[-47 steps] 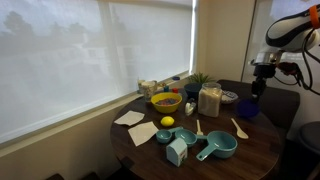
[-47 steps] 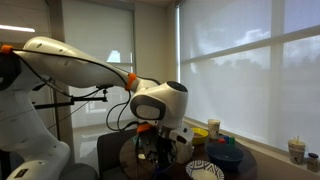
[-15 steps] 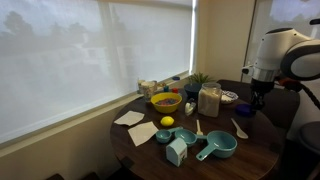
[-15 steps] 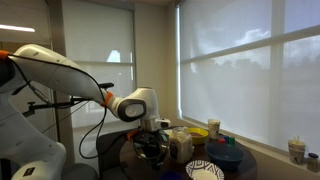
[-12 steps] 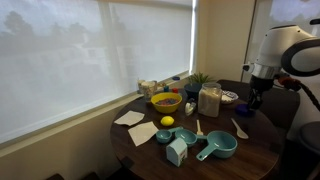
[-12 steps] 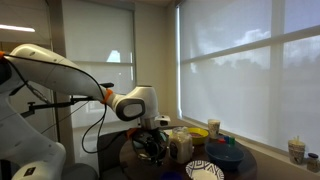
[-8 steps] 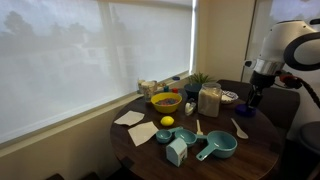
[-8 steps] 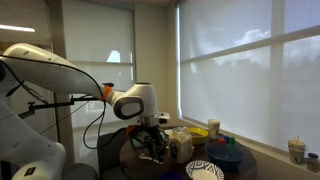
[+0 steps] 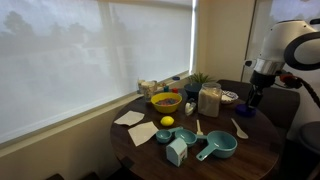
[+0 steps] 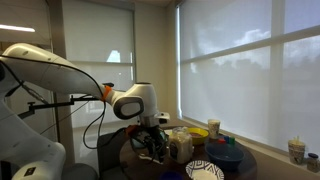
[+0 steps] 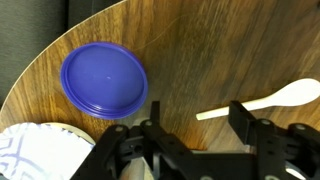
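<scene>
Hand (image 11: 198, 128) held spread and empty above the table (image 11: 190, 50). A white spoon (image 11: 270, 98) is laid near a blue plate (image 11: 104, 78), apart from it; judged light, stiff, slippery, best pinched across its thin handle

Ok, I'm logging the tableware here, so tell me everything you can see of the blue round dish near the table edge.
The blue dish is a round, shallow disc in violet-blue, plastic by its look, with a slightly raised rim and nothing on it. It lies flat on the dark wooden table near its curved edge, beside a white patterned plate, apart from the pincer.
</scene>
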`<state>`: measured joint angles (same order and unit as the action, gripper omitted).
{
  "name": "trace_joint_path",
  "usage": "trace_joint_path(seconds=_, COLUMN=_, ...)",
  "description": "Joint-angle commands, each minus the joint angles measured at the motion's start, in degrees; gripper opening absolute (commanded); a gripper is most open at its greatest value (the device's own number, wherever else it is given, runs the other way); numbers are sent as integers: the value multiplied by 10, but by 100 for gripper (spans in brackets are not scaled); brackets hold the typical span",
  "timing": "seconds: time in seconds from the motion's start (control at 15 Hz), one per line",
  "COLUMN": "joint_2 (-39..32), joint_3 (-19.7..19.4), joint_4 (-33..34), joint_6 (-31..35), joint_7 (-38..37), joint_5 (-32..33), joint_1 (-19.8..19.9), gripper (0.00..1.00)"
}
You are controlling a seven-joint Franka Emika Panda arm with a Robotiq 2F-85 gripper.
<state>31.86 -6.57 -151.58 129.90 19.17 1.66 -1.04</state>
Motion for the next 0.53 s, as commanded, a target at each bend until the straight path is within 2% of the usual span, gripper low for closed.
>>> trace_joint_path(seconds=0.0, joint_2=-2, joint_3=33, joint_4=-5, joint_6=34, joint_7=-101, joint_5=7, joint_1=23, gripper=99)
trace_joint_path(seconds=0.47, joint_2=-39, joint_3=85, joint_4=5, joint_6=40, joint_7=-291, joint_5=-29, joint_1=20, gripper=100)
